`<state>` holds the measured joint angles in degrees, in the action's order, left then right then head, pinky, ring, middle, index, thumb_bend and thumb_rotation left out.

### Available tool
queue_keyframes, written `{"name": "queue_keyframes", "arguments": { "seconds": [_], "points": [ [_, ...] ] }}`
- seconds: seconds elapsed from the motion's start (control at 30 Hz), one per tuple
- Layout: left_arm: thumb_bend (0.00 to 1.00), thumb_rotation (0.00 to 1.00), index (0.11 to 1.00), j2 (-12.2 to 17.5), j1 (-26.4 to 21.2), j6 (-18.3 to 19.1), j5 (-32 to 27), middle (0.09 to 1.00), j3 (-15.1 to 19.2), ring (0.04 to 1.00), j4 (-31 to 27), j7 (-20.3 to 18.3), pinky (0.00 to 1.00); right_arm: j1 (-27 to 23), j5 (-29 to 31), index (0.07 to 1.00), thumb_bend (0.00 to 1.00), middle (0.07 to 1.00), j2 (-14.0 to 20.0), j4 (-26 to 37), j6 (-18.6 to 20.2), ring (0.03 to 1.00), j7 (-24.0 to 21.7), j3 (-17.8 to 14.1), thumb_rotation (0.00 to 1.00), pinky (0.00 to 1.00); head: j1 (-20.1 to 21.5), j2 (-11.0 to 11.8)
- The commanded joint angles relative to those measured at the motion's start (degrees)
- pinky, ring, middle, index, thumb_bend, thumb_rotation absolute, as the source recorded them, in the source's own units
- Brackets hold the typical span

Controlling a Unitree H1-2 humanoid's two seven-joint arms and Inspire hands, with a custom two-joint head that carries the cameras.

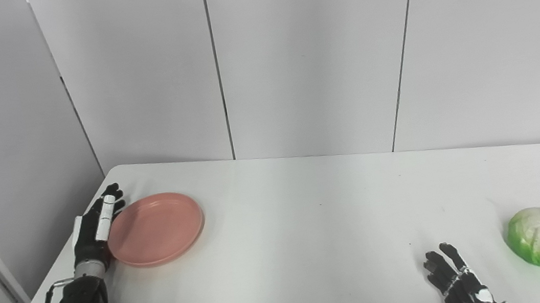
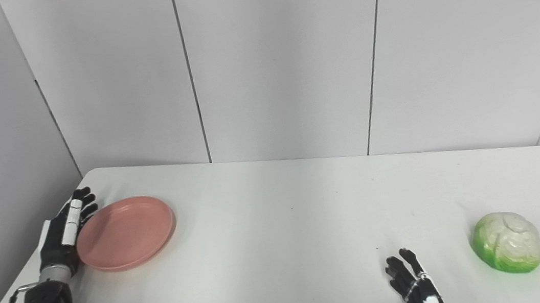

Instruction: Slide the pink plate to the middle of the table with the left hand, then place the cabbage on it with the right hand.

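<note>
A white table fills the lower view, backed by pale grey wall panels with dark seams, a corner at far left. At the table's left edge, the left hand lies with fingers stretched out straight against the left rim of the pink plate, holding nothing. The plate sits well left of the table's middle, and bare tabletop lies between. Near the bottom edge the right hand rests with fingers spread apart, empty. The cabbage sits near it, on its right, apart from the hand.
</note>
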<state>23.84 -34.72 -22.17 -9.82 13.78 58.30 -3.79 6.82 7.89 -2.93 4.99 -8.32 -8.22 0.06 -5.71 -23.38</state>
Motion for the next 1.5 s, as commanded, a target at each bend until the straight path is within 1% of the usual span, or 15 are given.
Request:
{"name": "queue_keyframes", "arguments": {
  "seconds": [0.0,0.17,0.27,0.37,0.47,0.6,0.7,0.8,0.87,1.0,1.1,1.23,1.3,1.4,1.47],
  "points": [
    [0.76,0.9,0.805,0.2,-1.5,-0.3,-0.2,0.856,-0.5,0.835,-2.2,-1.4,0.79,4.1,-0.4,0.901,0.79,0.866,1.0,-0.7,3.9,0.884,-0.1,1.0,1.0,0.93,0.1,-0.1],
    [0.77,0.89,0.803,-0.7,-0.6,1.8,-1.5,0.854,-0.3,0.831,-5.3,-2.6,0.77,4.2,-0.8,0.896,0.8,0.859,0.9,-0.3,4.4,0.882,0.2,1.3,1.0,0.92,0.5,-0.4],
    [0.79,0.89,0.8,-1.4,0.0,3.0,-1.6,0.852,-0.3,0.834,-7.0,-3.1,0.77,4.3,-0.9,0.892,0.8,0.841,0.8,0.1,4.9,0.87,0.4,1.5,1.0,0.9,0.7,-0.6],
    [0.79,0.89,0.803,-2.1,0.3,3.2,-2.1,0.848,-0.3,0.823,-7.8,-4.1,0.77,4.3,-0.8,0.897,0.79,0.835,0.8,0.1,4.8,0.873,0.2,1.7,1.0,0.9,1.1,-0.9],
    [0.8,0.88,0.803,-3.2,0.7,3.9,-2.2,0.846,-0.5,0.821,-9.1,-4.1,0.77,4.3,-1.0,0.895,0.79,0.824,0.8,0.0,4.7,0.87,0.3,1.9,1.0,0.9,1.5,-1.0],
    [0.83,0.88,0.803,-5.1,1.4,3.7,-2.5,0.844,-0.6,0.812,-10.6,-4.4,0.77,4.3,-1.2,0.892,0.78,0.818,0.7,0.7,5.8,0.87,0.5,2.2,1.0,0.91,2.2,-1.3],
    [0.83,0.88,0.8,-6.7,1.9,3.7,-2.1,0.841,-0.9,0.81,-12.2,-4.0,0.77,4.4,-1.5,0.889,0.77,0.815,0.4,0.8,6.1,0.867,0.8,2.3,1.0,0.9,2.7,-1.5],
    [0.84,0.88,0.804,-8.5,2.1,4.7,-1.8,0.865,-1.4,0.833,-14.5,-3.4,0.81,4.5,-1.9,0.882,0.78,0.811,0.1,1.1,6.4,0.86,1.2,2.5,1.0,0.89,3.1,-1.7],
    [0.85,0.88,0.8,-9.3,1.8,5.3,-1.8,0.867,-1.7,0.836,-15.3,-3.3,0.82,4.5,-2.0,0.879,0.79,0.812,-0.1,1.3,6.5,0.859,1.4,2.8,1.0,0.89,3.7,-1.9],
    [0.86,0.88,0.802,-10.3,1.5,6.0,-1.7,0.867,-2.5,0.834,-16.2,-3.4,0.81,4.5,-2.1,0.88,0.78,0.809,-0.4,1.4,6.6,0.856,1.7,3.3,1.0,0.88,4.9,-2.3],
    [0.84,0.88,0.8,-11.0,1.4,6.4,-2.0,0.874,-2.7,0.838,-16.7,-3.5,0.8,4.5,-2.4,0.875,0.77,0.806,-0.7,1.7,7.0,0.851,2.1,3.7,1.0,0.87,5.8,-2.4],
    [0.84,0.91,0.804,-11.7,1.9,6.8,-0.2,0.872,-3.7,0.833,-17.9,-2.2,0.8,4.5,-2.9,0.868,0.78,0.795,-1.1,1.8,7.2,0.839,2.9,4.3,0.99,0.86,8.0,-2.4],
    [0.86,0.91,0.805,-12.1,2.3,7.7,0.6,0.878,-4.2,0.843,-18.7,-1.4,0.81,4.7,-3.1,0.862,0.8,0.789,-1.4,2.0,7.7,0.836,3.4,4.6,0.97,0.86,9.2,-2.5],
    [0.88,0.92,0.805,-12.6,2.7,9.4,1.2,0.885,-4.9,0.86,-19.7,-0.7,0.88,4.8,-3.9,0.853,0.81,0.784,-1.7,2.3,7.8,0.834,4.3,5.2,0.95,0.85,10.7,-2.6],
    [0.89,0.92,0.802,-13.3,3.0,10.3,1.5,0.888,-5.1,0.865,-20.6,0.0,0.89,4.8,-4.6,0.846,0.81,0.777,-2.0,2.2,7.7,0.823,5.0,5.5,0.94,0.84,11.5,-2.6]
  ]
}}
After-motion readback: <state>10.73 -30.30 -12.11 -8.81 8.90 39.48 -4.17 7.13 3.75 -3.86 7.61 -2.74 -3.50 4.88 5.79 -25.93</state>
